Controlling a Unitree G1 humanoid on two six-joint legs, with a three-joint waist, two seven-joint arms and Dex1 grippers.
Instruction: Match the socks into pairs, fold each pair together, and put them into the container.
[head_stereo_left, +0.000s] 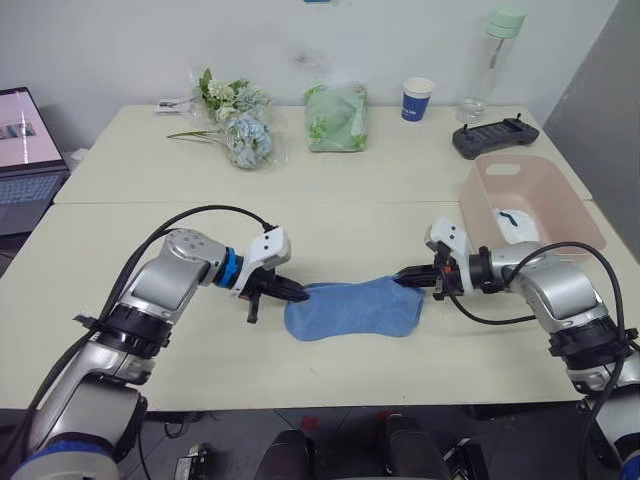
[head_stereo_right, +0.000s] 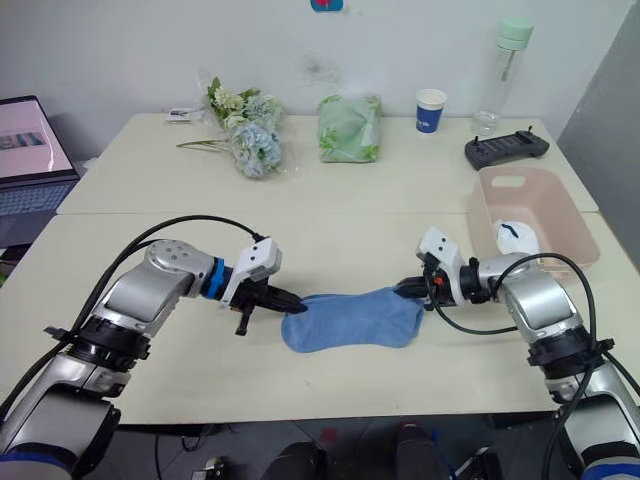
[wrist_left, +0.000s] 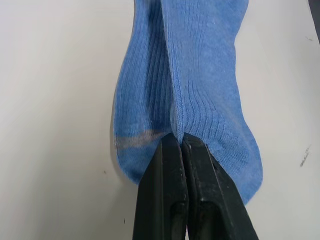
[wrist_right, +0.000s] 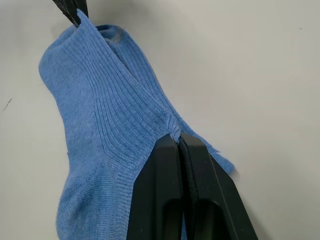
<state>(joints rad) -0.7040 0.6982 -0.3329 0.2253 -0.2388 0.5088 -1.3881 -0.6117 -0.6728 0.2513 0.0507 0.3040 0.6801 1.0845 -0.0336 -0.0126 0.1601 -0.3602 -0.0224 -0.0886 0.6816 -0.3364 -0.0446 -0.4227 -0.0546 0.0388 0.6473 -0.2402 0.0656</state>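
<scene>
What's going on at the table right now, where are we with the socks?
Both grippers are pinching the blue socks, one at each end: the left gripper holds one end, the right gripper the other, jaws shut on the fabric. The socks lie stretched flat on the table between them. The pink basin sits beside the right arm, with a white sock already inside. The blue socks are not yet folded or in the basin.
</scene>
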